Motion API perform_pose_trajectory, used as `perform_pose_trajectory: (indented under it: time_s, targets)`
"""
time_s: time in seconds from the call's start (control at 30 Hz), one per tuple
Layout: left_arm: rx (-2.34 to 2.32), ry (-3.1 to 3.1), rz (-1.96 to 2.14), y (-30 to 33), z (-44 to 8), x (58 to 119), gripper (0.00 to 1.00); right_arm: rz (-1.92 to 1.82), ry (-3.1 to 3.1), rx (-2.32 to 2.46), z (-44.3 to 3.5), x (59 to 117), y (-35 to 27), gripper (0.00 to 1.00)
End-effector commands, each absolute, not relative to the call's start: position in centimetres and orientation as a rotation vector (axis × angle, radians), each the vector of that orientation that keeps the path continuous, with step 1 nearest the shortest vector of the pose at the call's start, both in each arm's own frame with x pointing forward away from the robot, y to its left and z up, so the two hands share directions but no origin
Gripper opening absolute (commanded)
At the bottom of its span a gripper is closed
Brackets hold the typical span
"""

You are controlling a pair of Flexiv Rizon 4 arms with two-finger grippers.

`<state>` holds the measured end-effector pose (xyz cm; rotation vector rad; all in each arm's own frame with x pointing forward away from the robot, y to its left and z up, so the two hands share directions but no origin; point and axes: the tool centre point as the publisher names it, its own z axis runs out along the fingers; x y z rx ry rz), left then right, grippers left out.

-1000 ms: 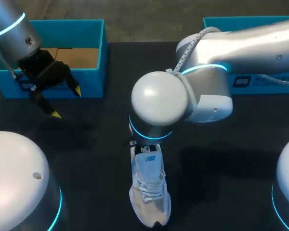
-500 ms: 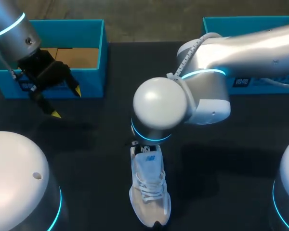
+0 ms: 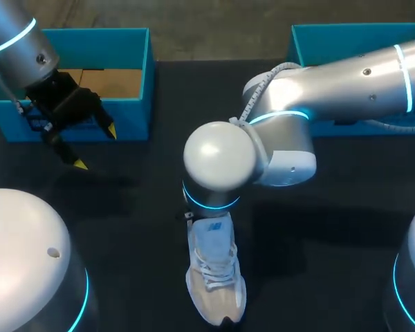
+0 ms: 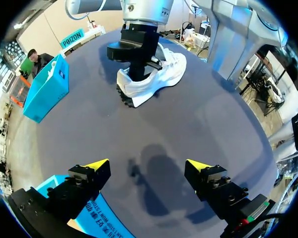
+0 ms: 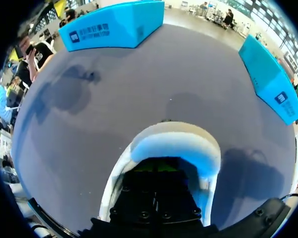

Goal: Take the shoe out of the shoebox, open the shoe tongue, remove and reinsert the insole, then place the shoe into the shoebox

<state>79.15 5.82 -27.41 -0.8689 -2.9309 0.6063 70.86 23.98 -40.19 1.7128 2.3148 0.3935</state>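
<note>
The setting is probably a robotics laboratory or test cell. Two jointed arms with lit blue joint rings, the left arm (image 3: 17, 38) and the right arm (image 3: 346, 79), extend over one dark table (image 3: 145, 221). An open teal shoebox (image 3: 97, 41) and a second teal box (image 3: 332, 34) sit at its far edge.

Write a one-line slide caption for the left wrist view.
Left gripper hangs open above the table; ahead, the right gripper sits inside the white shoe.

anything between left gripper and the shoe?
Nothing. In the left wrist view, only bare dark table lies between the open left gripper and the shoe.
</note>
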Motion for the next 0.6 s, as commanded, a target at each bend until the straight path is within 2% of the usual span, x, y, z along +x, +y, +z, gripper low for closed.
perform_pose_trajectory:
  time_s: [0.03,0.33,0.6]
  targets:
    - [-0.870,-2.934,0.602,5.8,-27.4,79.0,1.00,0.442,2.301,1.736,-38.7,70.3,23.3,0.00]
    - [-0.870,-2.934,0.602,5.8,-27.4,79.0,1.00,0.461,2.311,1.758,-36.4,69.6,23.6,0.00]
    - [-0.870,-2.934,0.602,5.8,-27.4,79.0,1.00,0.456,2.421,1.812,-37.5,70.1,24.1,0.00]
